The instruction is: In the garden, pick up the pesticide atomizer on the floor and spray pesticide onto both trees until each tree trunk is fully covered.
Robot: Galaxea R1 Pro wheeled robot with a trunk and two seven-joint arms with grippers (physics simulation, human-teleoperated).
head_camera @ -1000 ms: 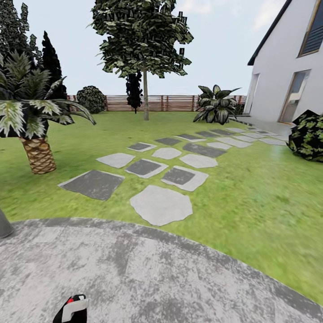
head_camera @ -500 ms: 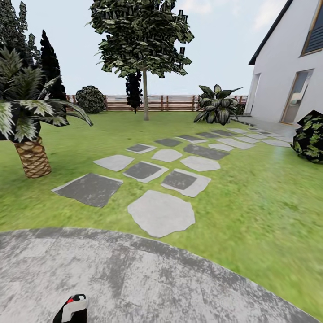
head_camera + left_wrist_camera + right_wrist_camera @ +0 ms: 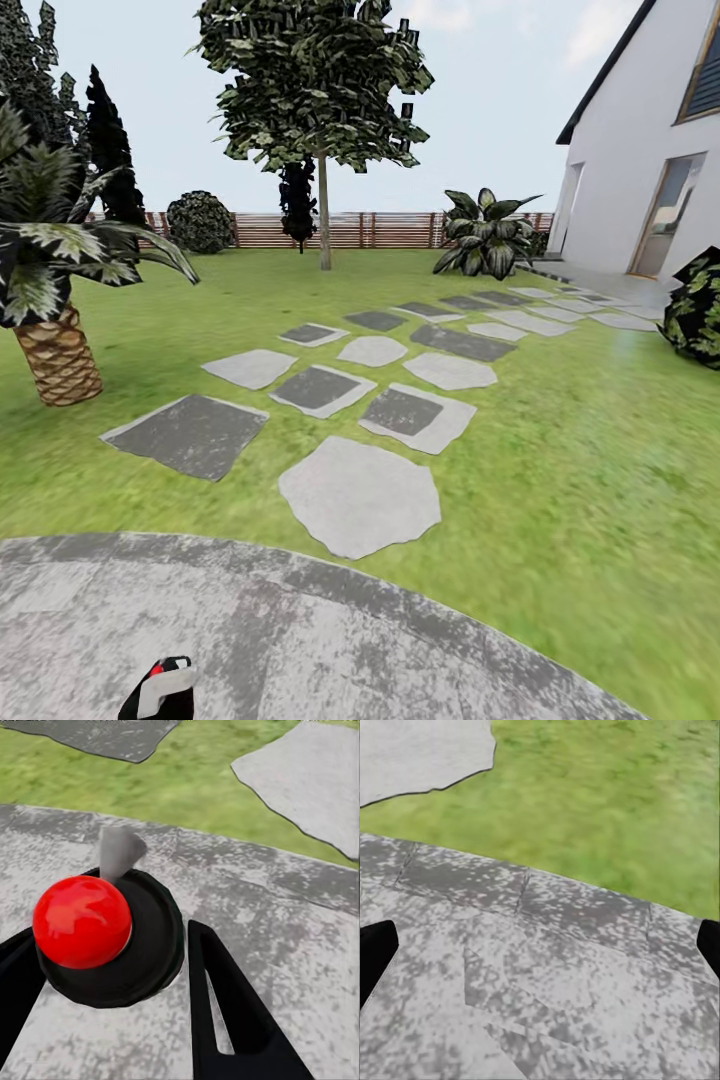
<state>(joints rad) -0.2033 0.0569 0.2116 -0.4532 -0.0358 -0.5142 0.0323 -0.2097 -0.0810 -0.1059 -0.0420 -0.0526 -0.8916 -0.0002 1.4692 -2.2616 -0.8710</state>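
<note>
Gripping the pesticide atomizer [image 3: 105, 937], the left gripper [image 3: 112, 997] has its two black fingers [image 3: 225, 1005] set on either side of the bottle's round black top, with the red knob and the grey nozzle spout showing between them; the fingers look pressed against the black body, so the jaws are closed on it at about the bottle's width. In the head view the same atomizer [image 3: 160, 690] shows at the lower edge as a small black, red and white shape above the grey paved circle [image 3: 350, 640]. The right gripper [image 3: 540, 952] holds nothing: its black fingertips [image 3: 375, 952] sit at the far edges of its wrist view, spread wide apart, with mottled grey paving and a strip of lawn beyond them. Ahead lies the garden lawn [image 3: 560, 430], crossed by grey stepping stones [image 3: 360, 495] that lead toward the white house [image 3: 650, 150]. A short scaly-trunked palm [image 3: 55, 290] stands on the left, a thin-trunked leafy tree [image 3: 322, 120] stands near the brown slatted fence [image 3: 380, 230], and dark bushes sit along the fence and beside the house.
</note>
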